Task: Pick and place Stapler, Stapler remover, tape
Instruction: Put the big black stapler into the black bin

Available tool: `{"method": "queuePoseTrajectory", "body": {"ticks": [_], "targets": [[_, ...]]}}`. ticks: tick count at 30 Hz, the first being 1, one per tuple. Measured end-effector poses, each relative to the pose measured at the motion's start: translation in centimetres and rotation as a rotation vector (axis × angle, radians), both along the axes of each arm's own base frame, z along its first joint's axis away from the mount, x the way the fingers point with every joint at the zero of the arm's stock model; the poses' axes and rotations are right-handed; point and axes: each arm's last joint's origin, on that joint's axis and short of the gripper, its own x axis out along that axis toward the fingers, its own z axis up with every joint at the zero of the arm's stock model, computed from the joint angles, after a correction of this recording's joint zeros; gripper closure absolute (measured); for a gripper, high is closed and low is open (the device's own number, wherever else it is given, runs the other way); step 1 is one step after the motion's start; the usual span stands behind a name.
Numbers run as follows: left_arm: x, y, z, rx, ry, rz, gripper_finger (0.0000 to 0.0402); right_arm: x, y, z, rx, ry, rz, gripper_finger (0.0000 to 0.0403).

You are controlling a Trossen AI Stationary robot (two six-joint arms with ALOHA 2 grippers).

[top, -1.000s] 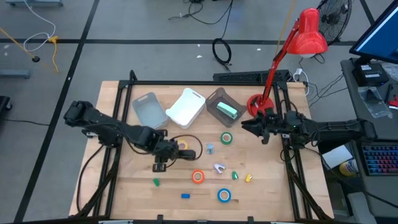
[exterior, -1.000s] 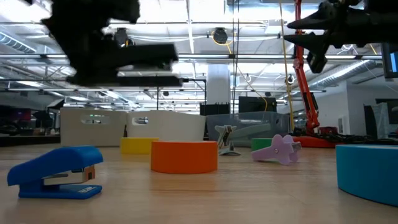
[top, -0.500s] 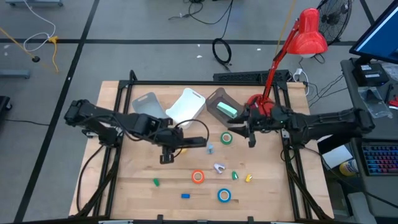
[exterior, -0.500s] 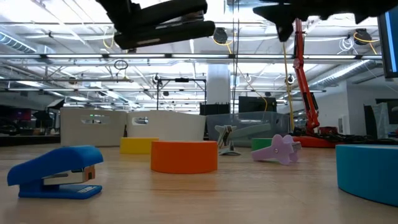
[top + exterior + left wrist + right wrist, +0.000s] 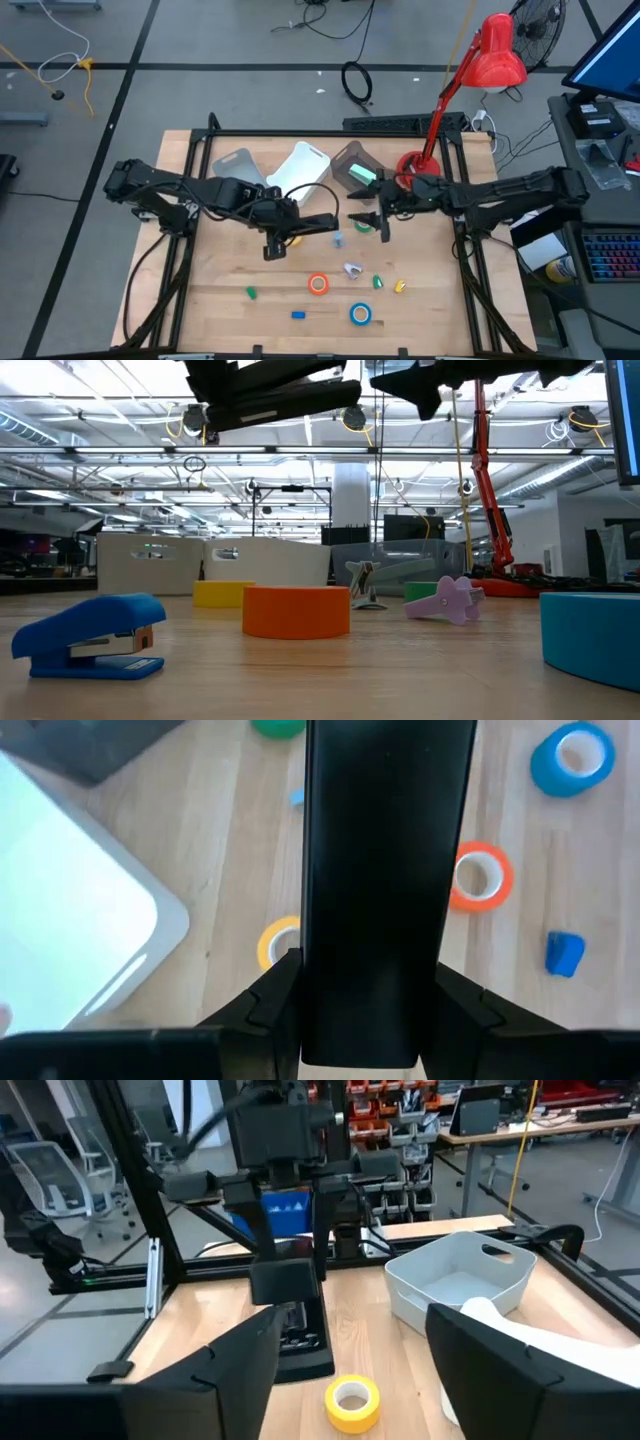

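My left gripper [image 5: 278,232] is shut on a black stapler [image 5: 312,223] held high above the table's middle; it shows at the top of the low view [image 5: 272,388]. My right gripper [image 5: 362,221] stands open just right of the stapler's free end, with nothing between its fingers. On the table lie a yellow tape [image 5: 279,942], an orange tape [image 5: 318,284], a blue tape [image 5: 360,314] and a green tape [image 5: 366,226], partly under my right gripper. A lilac stapler remover [image 5: 352,269] and a small blue stapler [image 5: 90,636] rest flat on the wood. My left gripper pinches the black stapler's two long sides [image 5: 325,1005] between its two fingers [image 5: 262,1012], near the end that faces the table's left. The fingers slant down from the left, and the stapler sticks out past them toward the right. It hangs about level, clear of the table.
A grey bin [image 5: 240,176], a white bin [image 5: 300,170] and a dark bin [image 5: 360,171] with a green thing inside stand along the far side. A red lamp [image 5: 480,75] rises at the far right. Small coloured clips [image 5: 388,284] lie among the tapes.
My left gripper has risen with the black stapler, lifting it clear of the table, and has carried it toward the far right. My right gripper has travelled toward the table's left and now stands close to the stapler's free end.
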Motion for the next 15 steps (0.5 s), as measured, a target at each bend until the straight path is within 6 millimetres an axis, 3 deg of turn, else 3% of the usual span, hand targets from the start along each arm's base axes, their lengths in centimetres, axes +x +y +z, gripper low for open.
{"method": "queuePoseTrajectory", "body": {"ticks": [8, 15], "targets": [[0.1, 0.0, 0.1, -0.001, -0.012, 0.001, 0.0258, 2.2, 0.2, 0.4, 0.012, 0.018, 0.060, 0.0122], [0.1, 0.1, 0.1, 0.006, -0.013, 0.008, 0.0258, 2.4, 0.3, 0.4, 0.048, 0.022, 0.077, 0.0104]]}}
